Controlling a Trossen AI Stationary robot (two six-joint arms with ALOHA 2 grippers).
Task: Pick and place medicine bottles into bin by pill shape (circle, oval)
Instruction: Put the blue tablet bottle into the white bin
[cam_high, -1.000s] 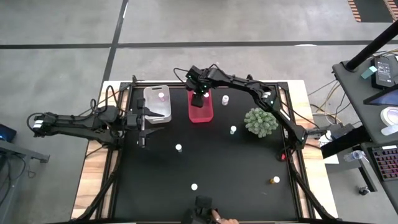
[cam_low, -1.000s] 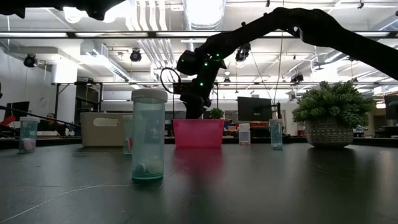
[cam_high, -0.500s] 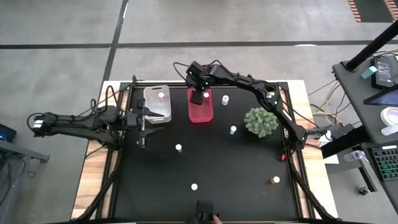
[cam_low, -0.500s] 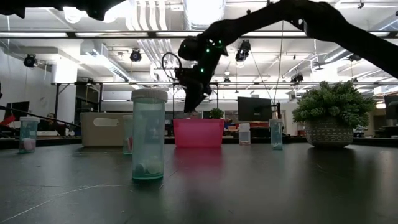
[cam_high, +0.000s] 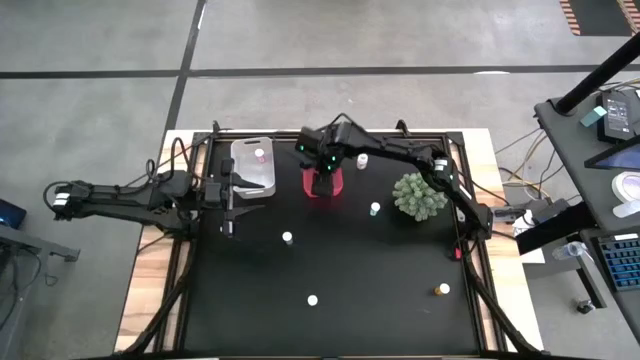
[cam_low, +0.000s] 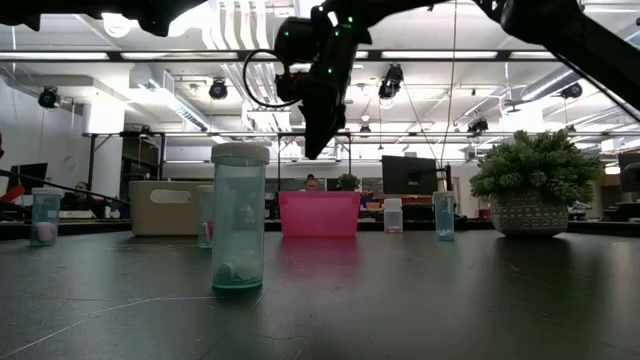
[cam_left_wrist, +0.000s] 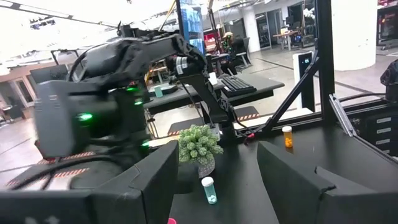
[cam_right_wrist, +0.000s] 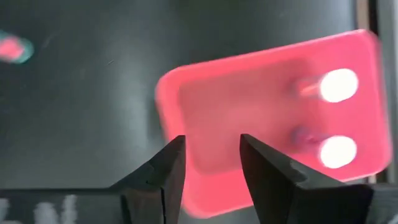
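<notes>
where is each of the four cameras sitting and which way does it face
High view: overhead, looking straight down on the table; both arms show, the right hand over the red bin.
Low view: at tabletop height, looking level across; the right hand hangs above the red bin.
Left wrist view: on the left arm, looking across the table past its open hand to the plant.
Right wrist view: looking down past its open hand into the red bin.
High, low and right wrist views share the red bin.
</notes>
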